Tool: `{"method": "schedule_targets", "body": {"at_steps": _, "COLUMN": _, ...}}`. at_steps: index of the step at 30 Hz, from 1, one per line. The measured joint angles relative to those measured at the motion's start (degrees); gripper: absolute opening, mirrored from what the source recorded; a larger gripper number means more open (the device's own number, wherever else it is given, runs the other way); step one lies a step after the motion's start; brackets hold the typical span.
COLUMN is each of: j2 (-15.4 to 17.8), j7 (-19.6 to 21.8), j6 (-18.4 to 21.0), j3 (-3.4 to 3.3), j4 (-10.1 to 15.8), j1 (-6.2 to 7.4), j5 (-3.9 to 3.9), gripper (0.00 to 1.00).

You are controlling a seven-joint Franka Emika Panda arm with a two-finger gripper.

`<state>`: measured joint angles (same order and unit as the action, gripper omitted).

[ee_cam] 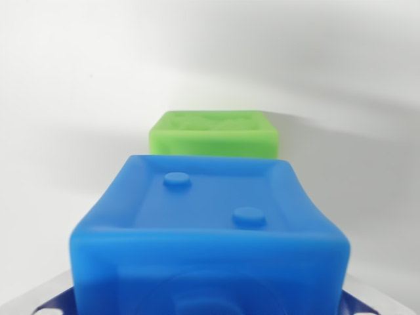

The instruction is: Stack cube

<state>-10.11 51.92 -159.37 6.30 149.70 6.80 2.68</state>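
Filling the lower half of your wrist view, the blue cube [210, 230] sits very close to the camera, its top face turned up toward you with a raised rim and two round studs on it, one toward the far left and one nearer on the right. Just behind it, you see the green cube [213, 134] resting on the white tabletop [72, 98], its top face moulded with uneven relief; whether the two cubes touch you cannot tell, since the blue one hides the green one's base. At the bottom corners you catch pale grey and blue slivers [49, 302] either side of the blue cube, too cropped to identify. The fingers themselves are not clearly shown, so you cannot tell whether they are spread or clamped.
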Motion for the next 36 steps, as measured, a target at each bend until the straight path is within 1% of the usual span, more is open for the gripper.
{"method": "schedule_targets", "body": {"at_steps": 10, "j2": -2.76, "j7": 0.75, "j6": -2.46, "j3": -0.48, "j4": -0.32, "j1": 0.28, "j5": 1.00, "gripper": 0.00}}
{"method": "schedule_targets", "body": {"at_steps": 15, "j2": -3.51, "j7": 0.89, "j6": -3.11, "j3": -0.72, "j4": -0.41, "j1": 0.47, "j5": 1.22, "gripper": 0.00}}
{"method": "schedule_targets", "body": {"at_steps": 20, "j2": -3.84, "j7": 0.94, "j6": -3.42, "j3": -0.89, "j4": -0.47, "j1": 0.64, "j5": 1.26, "gripper": 0.00}}
{"method": "schedule_targets", "body": {"at_steps": 21, "j2": -3.86, "j7": 0.94, "j6": -3.44, "j3": -0.92, "j4": -0.47, "j1": 0.66, "j5": 1.26, "gripper": 1.00}}
{"method": "schedule_targets", "body": {"at_steps": 36, "j2": -3.87, "j7": 0.95, "j6": -3.46, "j3": -0.94, "j4": -0.50, "j1": 0.69, "j5": 1.27, "gripper": 1.00}}
